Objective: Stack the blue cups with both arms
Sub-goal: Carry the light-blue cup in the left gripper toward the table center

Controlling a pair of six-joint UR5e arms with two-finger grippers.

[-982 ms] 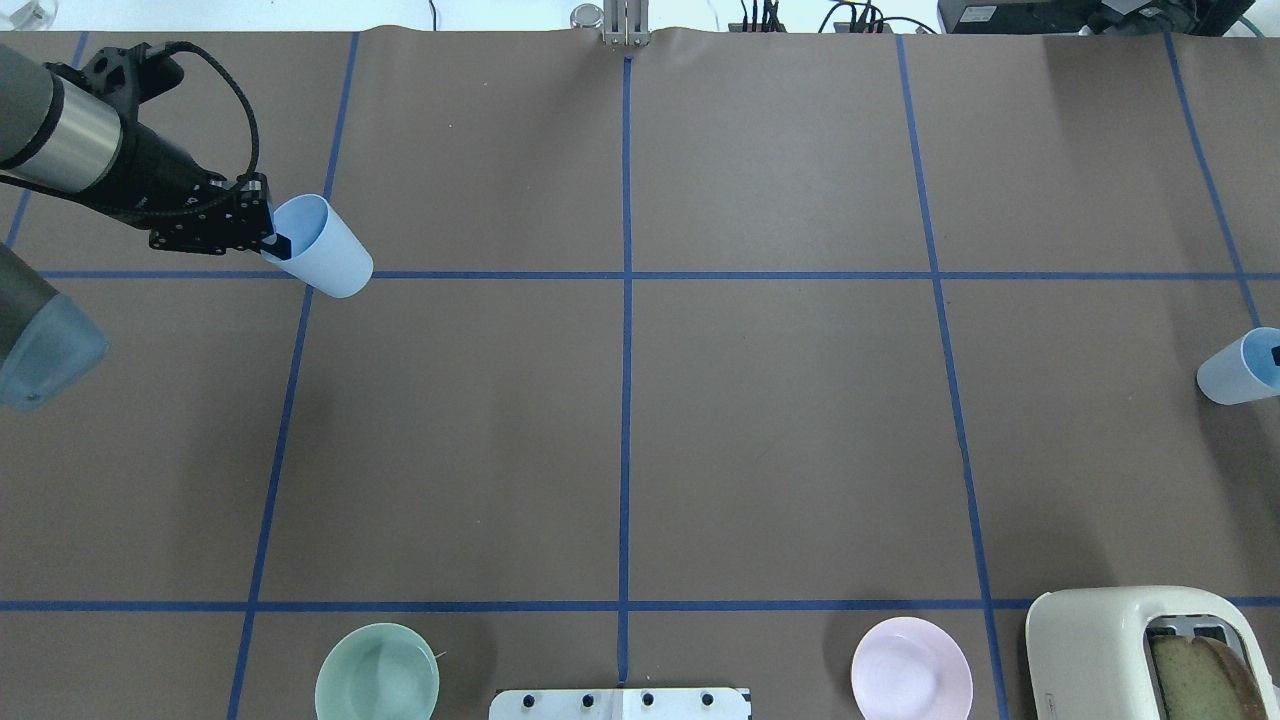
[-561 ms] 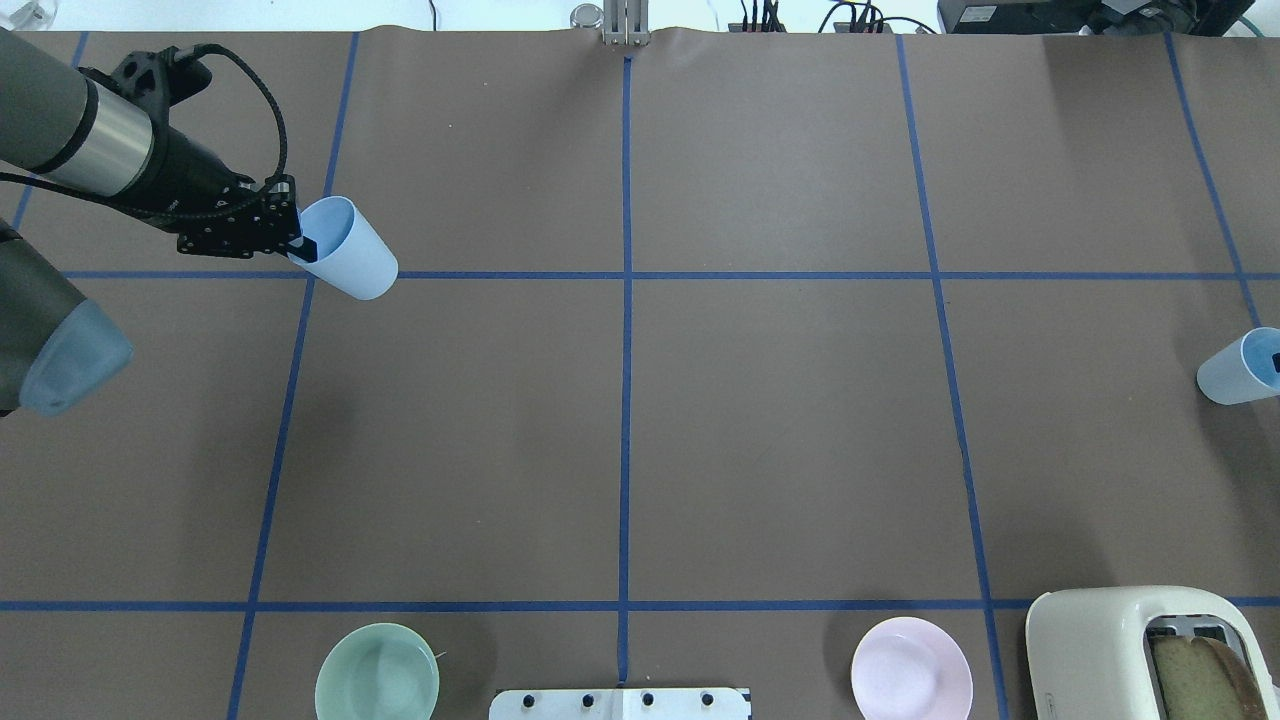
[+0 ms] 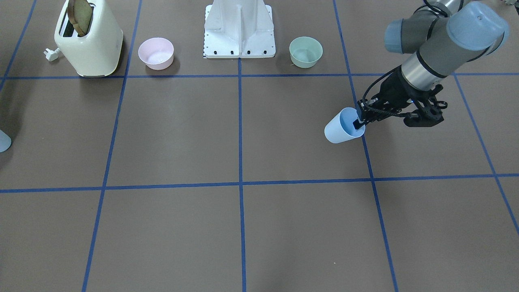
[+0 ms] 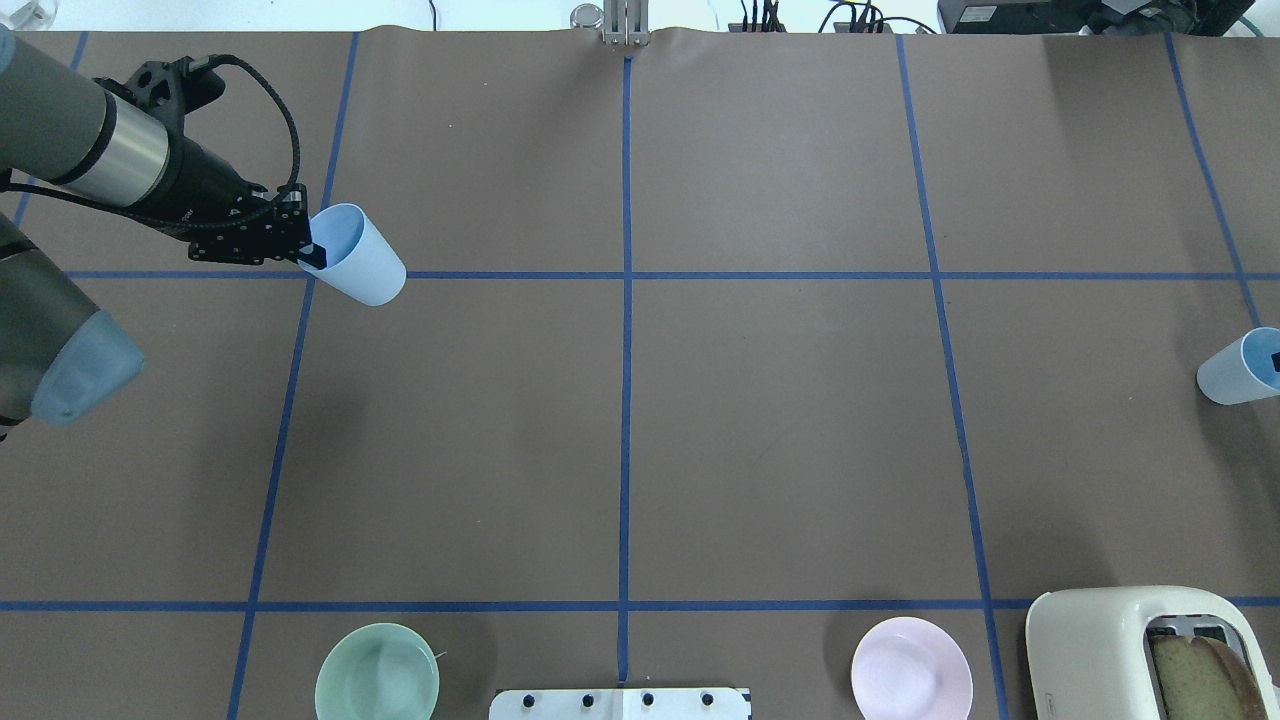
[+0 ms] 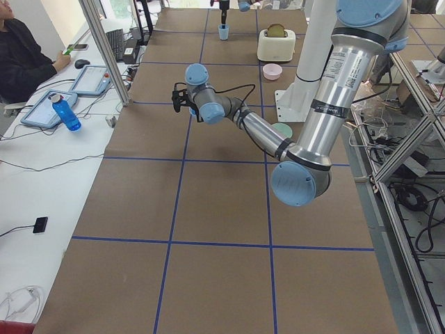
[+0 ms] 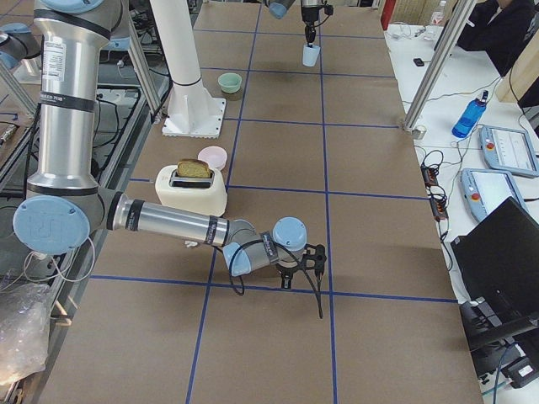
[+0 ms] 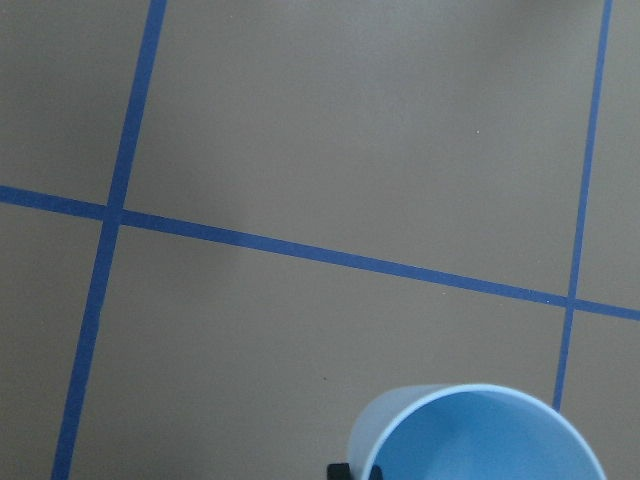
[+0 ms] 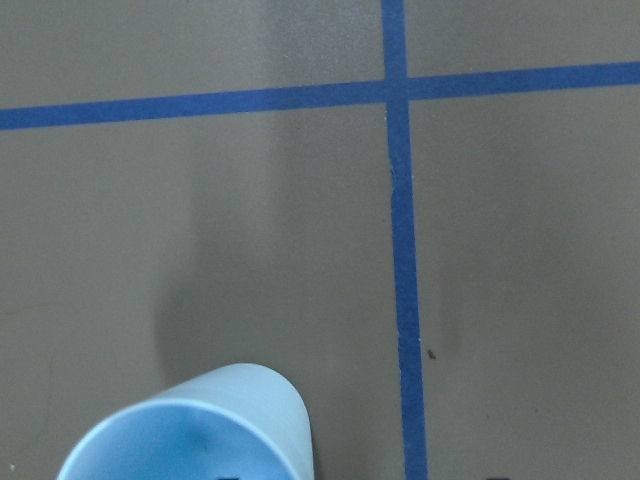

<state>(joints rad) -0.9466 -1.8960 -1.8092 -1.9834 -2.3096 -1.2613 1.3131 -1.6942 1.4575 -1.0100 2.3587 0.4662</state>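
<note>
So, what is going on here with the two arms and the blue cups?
Only the left arm is holding a cup. The left gripper pinches a blue cup by its rim, with one finger inside, over the robot's left side of the table. The right gripper is still closing on the second blue cup at the opposite edge. The cups are far apart and not yet stacked. The mint-green bowl, pink bowl and toaster are untouched.

left tool (image 4: 308, 255) with its blue cup (image 4: 365, 268) sits further toward bench (image 4: 780, 420) centre than a second ago. left arm (image 4: 100, 160) reaches further in.
</note>
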